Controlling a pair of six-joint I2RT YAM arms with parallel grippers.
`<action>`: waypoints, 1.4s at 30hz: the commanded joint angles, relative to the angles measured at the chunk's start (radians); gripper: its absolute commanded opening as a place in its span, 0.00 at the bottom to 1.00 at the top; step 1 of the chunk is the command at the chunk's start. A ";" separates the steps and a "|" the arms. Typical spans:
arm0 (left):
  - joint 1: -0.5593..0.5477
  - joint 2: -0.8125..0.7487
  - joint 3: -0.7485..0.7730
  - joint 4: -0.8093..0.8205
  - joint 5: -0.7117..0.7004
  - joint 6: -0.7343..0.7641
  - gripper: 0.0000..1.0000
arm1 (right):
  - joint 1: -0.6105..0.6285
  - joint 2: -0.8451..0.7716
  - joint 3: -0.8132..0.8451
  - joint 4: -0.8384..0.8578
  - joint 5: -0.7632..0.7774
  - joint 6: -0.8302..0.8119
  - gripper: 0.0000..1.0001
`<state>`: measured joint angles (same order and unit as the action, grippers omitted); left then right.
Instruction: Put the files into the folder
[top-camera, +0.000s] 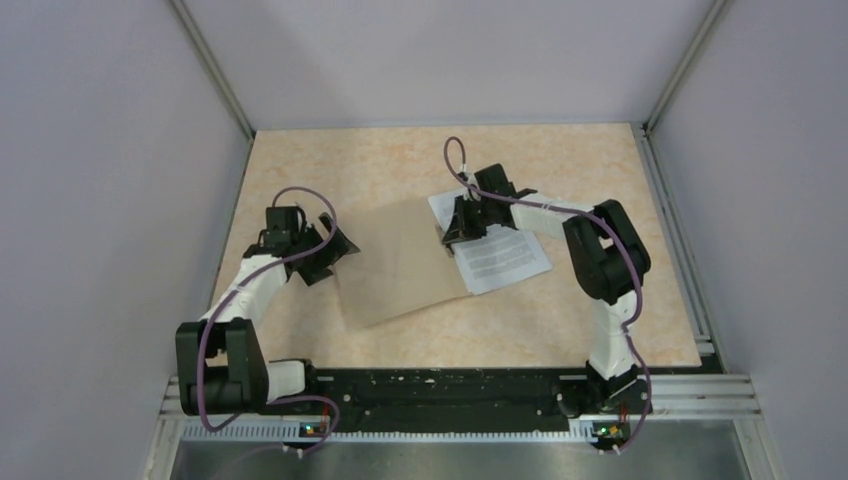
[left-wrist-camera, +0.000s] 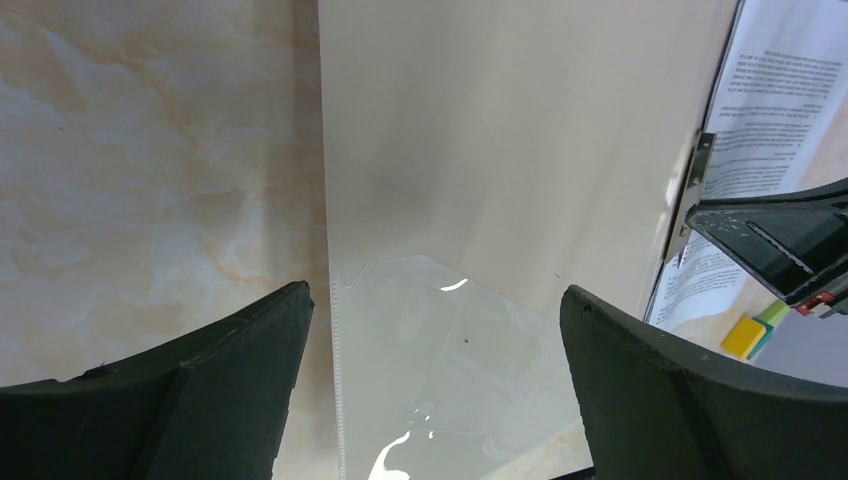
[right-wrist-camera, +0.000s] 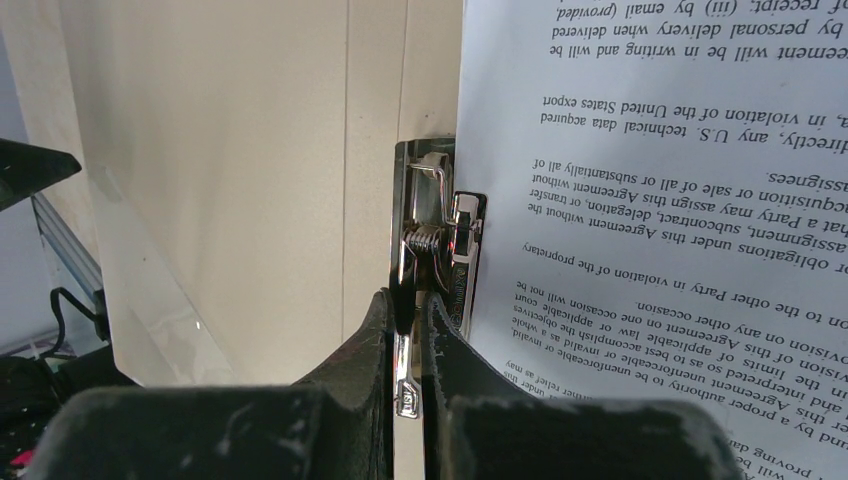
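Note:
The brown folder (top-camera: 400, 265) lies flat mid-table; it also shows in the left wrist view (left-wrist-camera: 500, 150) and the right wrist view (right-wrist-camera: 220, 150). The printed white files (top-camera: 505, 255) lie along its right edge, also in the wrist views (left-wrist-camera: 770, 110) (right-wrist-camera: 650, 200). My right gripper (top-camera: 465, 225) (right-wrist-camera: 410, 310) is shut on the lever of a metal spring clip (right-wrist-camera: 430, 240) at the folder's right edge. My left gripper (top-camera: 335, 250) (left-wrist-camera: 435, 330) is open and empty above the folder's left edge, over a clear plastic pocket (left-wrist-camera: 450, 380).
Small green and yellow blocks (left-wrist-camera: 755, 330) lie by the papers, near the right gripper (left-wrist-camera: 780, 235). Grey walls enclose the beige marbled tabletop (top-camera: 560, 160) on three sides. A black rail (top-camera: 440, 385) runs along the near edge.

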<state>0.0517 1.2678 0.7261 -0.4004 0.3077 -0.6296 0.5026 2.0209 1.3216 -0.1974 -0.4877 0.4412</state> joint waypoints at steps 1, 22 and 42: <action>0.007 0.005 0.029 0.070 0.057 -0.033 0.99 | -0.025 -0.063 -0.030 0.012 -0.043 0.040 0.00; 0.014 0.025 -0.053 0.162 0.067 -0.091 0.99 | -0.048 -0.095 -0.068 0.048 -0.072 0.077 0.00; 0.003 -0.103 -0.026 0.293 0.315 -0.191 0.99 | 0.059 -0.085 -0.114 0.147 0.117 0.226 0.00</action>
<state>0.0612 1.2163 0.6373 -0.1341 0.5468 -0.8135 0.4938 1.9568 1.2102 -0.1093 -0.4480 0.5705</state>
